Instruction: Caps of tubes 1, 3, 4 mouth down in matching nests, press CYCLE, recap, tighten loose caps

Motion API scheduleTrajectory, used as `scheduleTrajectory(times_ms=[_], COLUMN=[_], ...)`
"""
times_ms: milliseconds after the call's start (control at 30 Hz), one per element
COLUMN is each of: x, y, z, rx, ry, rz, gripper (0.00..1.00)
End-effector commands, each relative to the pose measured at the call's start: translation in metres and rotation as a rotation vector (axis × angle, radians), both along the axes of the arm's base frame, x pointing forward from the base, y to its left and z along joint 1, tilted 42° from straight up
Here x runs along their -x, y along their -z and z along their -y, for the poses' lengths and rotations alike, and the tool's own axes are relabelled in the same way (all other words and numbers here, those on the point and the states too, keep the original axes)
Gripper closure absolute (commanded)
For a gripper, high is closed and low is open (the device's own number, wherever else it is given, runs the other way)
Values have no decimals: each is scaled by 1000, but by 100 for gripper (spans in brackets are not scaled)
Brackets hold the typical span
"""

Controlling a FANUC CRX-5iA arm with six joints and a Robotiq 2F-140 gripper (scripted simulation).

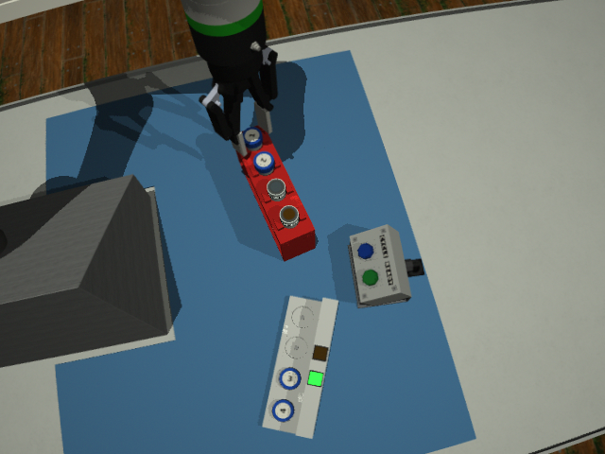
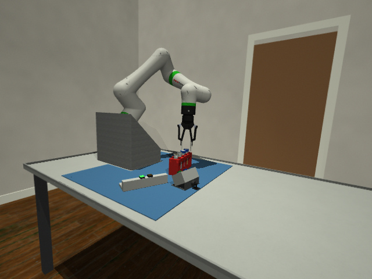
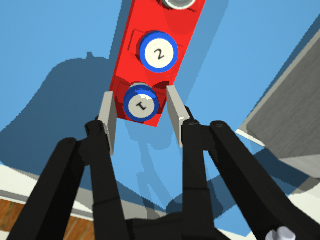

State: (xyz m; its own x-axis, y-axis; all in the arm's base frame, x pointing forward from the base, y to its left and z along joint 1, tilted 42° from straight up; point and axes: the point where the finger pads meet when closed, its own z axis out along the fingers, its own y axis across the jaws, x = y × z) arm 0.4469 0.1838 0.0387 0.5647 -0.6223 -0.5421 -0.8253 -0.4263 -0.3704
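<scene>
Pincer (image 3: 142, 116) vertical, parted, straddling cap 1 (image 3: 140, 103), untouched.

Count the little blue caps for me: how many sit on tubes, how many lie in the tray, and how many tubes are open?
Caps on tubes: 2 (cap 1, cap 2)
Caps in the tray: 2 (cap 3, cap 4)
Open tubes: 2 (tube 3, tube 4)
Total caps: 4

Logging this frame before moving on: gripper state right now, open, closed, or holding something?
Gripper: open, holding nothing; its fingers straddle the cap of tube 1 with a gap on each side.
</scene>
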Motion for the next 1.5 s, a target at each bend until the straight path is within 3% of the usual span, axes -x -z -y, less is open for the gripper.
scheduleTrajectory(times_ms=[0, 133, 167, 633, 967, 1033, 1400, 1467], x=[0, 0, 0, 0, 0, 0, 0, 0], y=[0, 0, 0, 0, 0, 0, 1, 1], z=[0, 0, 0, 0, 0, 0, -1, -1], rx=[-25, -25, -25, -25, -25, -25, -25, -24], ry=[-90, -90, -90, -90, 284, 284, 678, 692], rz=[83, 83, 83, 83, -250, -250, -603, -615], gripper=[65, 65, 100, 100, 100, 100, 100, 100])
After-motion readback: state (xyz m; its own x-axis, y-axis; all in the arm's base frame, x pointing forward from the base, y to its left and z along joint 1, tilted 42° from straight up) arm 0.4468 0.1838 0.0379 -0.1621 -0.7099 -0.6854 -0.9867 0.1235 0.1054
